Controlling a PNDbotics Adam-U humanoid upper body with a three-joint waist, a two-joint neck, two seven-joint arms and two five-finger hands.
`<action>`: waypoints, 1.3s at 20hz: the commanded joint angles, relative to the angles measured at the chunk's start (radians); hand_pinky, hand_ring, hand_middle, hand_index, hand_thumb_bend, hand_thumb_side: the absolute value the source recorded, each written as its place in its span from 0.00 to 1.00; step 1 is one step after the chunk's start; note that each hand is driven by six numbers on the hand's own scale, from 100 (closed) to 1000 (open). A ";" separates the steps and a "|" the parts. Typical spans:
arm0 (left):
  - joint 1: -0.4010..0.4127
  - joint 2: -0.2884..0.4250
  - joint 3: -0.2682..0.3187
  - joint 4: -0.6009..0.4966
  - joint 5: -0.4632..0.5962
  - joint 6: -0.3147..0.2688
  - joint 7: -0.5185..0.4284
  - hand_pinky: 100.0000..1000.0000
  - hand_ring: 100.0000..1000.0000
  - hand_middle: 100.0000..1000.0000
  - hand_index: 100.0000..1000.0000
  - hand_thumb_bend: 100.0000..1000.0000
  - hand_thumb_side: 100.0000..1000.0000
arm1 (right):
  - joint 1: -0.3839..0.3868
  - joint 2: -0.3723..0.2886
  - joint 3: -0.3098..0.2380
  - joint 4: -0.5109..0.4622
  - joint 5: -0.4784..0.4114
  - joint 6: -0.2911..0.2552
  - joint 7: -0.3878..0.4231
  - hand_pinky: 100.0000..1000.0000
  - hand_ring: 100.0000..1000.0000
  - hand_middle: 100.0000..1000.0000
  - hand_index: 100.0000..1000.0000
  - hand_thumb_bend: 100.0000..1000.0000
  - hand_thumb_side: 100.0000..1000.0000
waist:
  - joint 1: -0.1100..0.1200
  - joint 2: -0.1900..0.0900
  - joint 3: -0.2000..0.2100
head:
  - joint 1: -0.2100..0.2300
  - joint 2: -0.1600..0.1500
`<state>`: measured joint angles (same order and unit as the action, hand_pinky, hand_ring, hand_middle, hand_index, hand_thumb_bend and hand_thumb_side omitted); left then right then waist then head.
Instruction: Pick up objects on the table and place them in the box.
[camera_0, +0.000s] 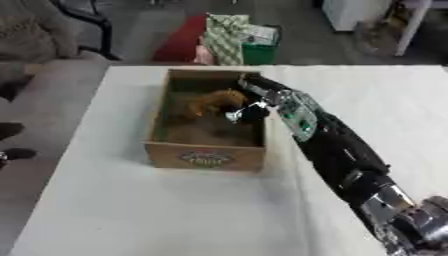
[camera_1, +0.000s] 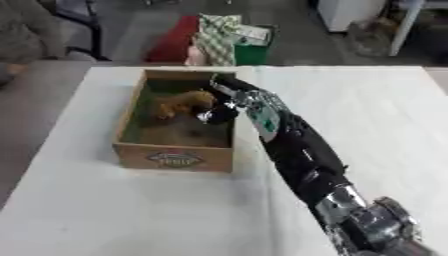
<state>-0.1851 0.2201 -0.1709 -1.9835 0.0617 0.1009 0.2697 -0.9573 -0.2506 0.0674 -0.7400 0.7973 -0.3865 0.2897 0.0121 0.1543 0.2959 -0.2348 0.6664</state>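
Observation:
An open brown box (camera_0: 206, 158) with a printed label on its front wall stands on the white table (camera_0: 131, 210), left of the middle. Inside it, toward the far side, lies a tan, soft-looking object (camera_0: 213, 101). My right arm comes in from the lower right corner and crosses the box's right wall. My right hand (camera_0: 254, 111) is inside the box, just right of the tan object and at its edge. Whether the hand holds the object is hidden by the hand itself. My left hand shows in neither view.
Past the table's far edge stand a green bin (camera_0: 261, 52) with a checked cloth (camera_0: 226, 36) and something red (camera_0: 182, 40) beside it. A grey sofa (camera_0: 35, 45) is at the far left. White tabletop spreads in front of and right of the box.

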 joint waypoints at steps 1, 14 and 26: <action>-0.011 0.009 -0.002 -0.017 0.000 -0.002 -0.003 0.52 0.74 0.53 0.56 0.00 0.74 | -0.011 0.004 0.007 0.003 0.024 -0.012 0.010 0.54 0.50 0.37 0.58 0.00 0.29 | 0.005 -0.014 0.002 | -0.003 -0.001; -0.010 0.008 -0.002 -0.017 -0.001 -0.002 -0.003 0.52 0.74 0.53 0.56 0.00 0.74 | 0.000 0.013 0.030 0.014 0.084 -0.066 0.235 0.72 0.79 0.72 0.86 0.00 0.80 | 0.005 -0.017 -0.003 | -0.001 -0.001; -0.008 0.009 0.000 -0.017 -0.003 -0.001 -0.002 0.52 0.74 0.53 0.56 0.00 0.74 | 0.006 -0.006 0.033 -0.041 0.079 -0.099 0.354 0.79 0.85 0.84 0.91 0.00 0.91 | 0.003 -0.018 -0.010 | 0.004 0.000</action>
<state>-0.1850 0.2199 -0.1757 -1.9835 0.0617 0.1013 0.2689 -0.9573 -0.2515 0.0932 -0.7828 0.8791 -0.4833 0.6288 0.0124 0.1422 0.2862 -0.2325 0.6664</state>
